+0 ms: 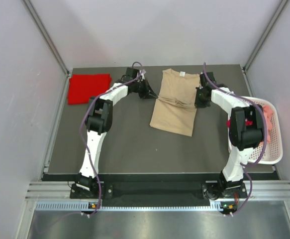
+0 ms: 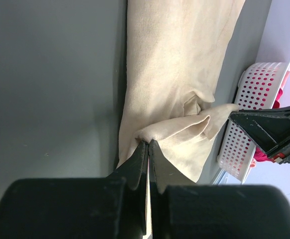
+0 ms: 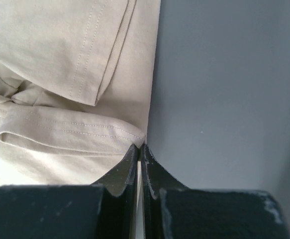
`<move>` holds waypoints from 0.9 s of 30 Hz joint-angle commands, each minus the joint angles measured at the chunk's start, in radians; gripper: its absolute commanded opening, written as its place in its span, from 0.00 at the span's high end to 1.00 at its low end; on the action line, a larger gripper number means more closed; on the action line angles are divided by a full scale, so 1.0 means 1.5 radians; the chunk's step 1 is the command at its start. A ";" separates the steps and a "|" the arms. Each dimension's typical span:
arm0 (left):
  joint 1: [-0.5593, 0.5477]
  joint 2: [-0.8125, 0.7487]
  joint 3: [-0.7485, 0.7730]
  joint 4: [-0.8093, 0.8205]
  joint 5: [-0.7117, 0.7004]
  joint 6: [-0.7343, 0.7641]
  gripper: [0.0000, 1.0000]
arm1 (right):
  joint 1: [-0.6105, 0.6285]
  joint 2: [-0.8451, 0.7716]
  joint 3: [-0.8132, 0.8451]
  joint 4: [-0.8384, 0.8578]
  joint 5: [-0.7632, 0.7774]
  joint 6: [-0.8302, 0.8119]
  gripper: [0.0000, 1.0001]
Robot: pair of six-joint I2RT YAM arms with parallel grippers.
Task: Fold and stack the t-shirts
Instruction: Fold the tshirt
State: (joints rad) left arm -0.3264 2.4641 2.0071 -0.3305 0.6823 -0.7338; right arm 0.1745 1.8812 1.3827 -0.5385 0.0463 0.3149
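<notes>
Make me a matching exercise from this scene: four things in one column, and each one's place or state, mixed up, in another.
Column one:
1. red t-shirt
2. tan t-shirt
3. white basket
4. left hand

Column two:
A. shut, pinching a cloth edge
B. folded, at the far left corner of the table
C. lying in the far middle, pinched at both side edges
D. standing at the right edge

Pairs: 1-B, 2-C, 3-D, 4-A
</notes>
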 commanded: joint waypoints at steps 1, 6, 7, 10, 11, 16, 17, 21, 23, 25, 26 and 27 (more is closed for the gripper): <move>0.010 -0.017 0.023 0.054 -0.004 -0.006 1.00 | -0.011 0.012 0.035 0.013 0.006 -0.003 1.00; 0.011 -0.006 0.026 0.061 -0.004 -0.019 0.98 | -0.016 0.035 0.040 0.026 -0.004 -0.014 0.97; 0.012 -0.007 0.026 0.058 -0.007 -0.017 0.95 | -0.018 0.039 0.041 0.028 -0.002 -0.015 0.96; 0.015 -0.020 0.022 0.037 -0.038 -0.005 0.86 | -0.022 0.034 0.044 0.045 0.001 -0.020 0.84; 0.018 -0.027 0.020 0.036 -0.054 0.001 0.85 | -0.021 0.030 0.047 0.046 0.006 -0.019 0.80; 0.030 -0.122 -0.044 0.042 -0.156 0.029 0.70 | -0.023 -0.039 0.044 0.041 0.041 -0.011 0.72; 0.028 -0.133 -0.046 0.027 -0.165 0.047 0.69 | -0.022 -0.052 0.036 0.040 0.039 -0.007 0.72; 0.003 -0.189 -0.089 0.008 -0.192 0.088 0.73 | -0.013 -0.105 -0.027 0.044 -0.020 0.007 0.90; -0.010 -0.198 -0.112 0.015 -0.178 0.087 0.75 | -0.007 -0.116 -0.046 0.053 -0.029 0.008 1.00; -0.024 -0.196 -0.133 0.025 -0.152 0.087 0.80 | -0.006 -0.114 -0.076 0.062 -0.062 0.015 1.00; -0.028 -0.192 -0.137 0.023 -0.146 0.088 0.82 | -0.006 -0.111 -0.084 0.068 -0.067 0.017 1.00; -0.032 -0.184 -0.143 0.022 -0.138 0.088 0.86 | -0.006 -0.110 -0.103 0.074 -0.078 0.022 1.00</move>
State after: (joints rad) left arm -0.3397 2.1990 1.8320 -0.3138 0.4377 -0.6346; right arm 0.1581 1.7157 1.2839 -0.4667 -0.0071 0.3267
